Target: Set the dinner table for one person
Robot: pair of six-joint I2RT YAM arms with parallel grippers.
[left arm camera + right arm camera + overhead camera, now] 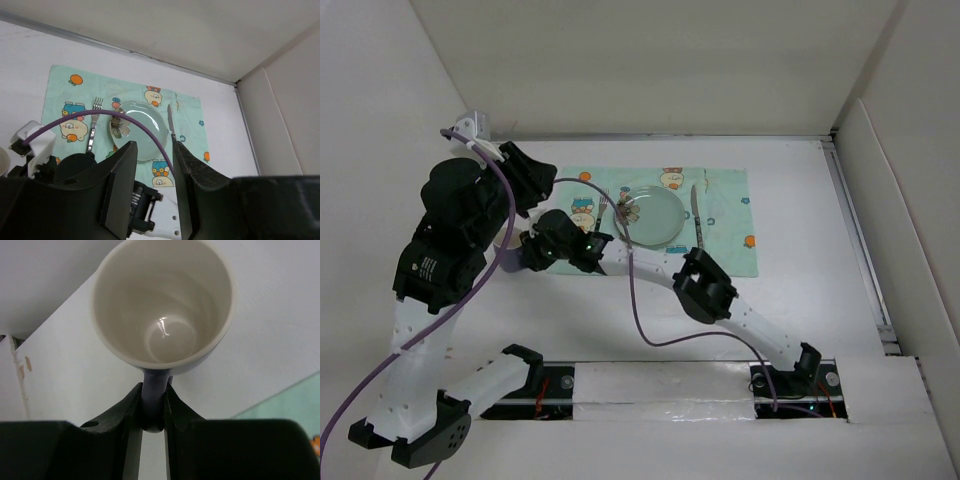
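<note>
The white dinner table carries a mint-green cartoon placemat. On the mat lie a pale glass plate, a fork to its left and a knife to its right. My right gripper reaches left past the mat and is shut on the purple handle of a purple mug, which also shows in the top view. My left gripper hangs open and empty above the mat's left side, and its wrist view shows the plate, fork and knife.
White walls border the table at the back and both sides. A metal rail runs along the right edge. A purple cable loops over the right arm. A corner of the placemat shows to the mug's right.
</note>
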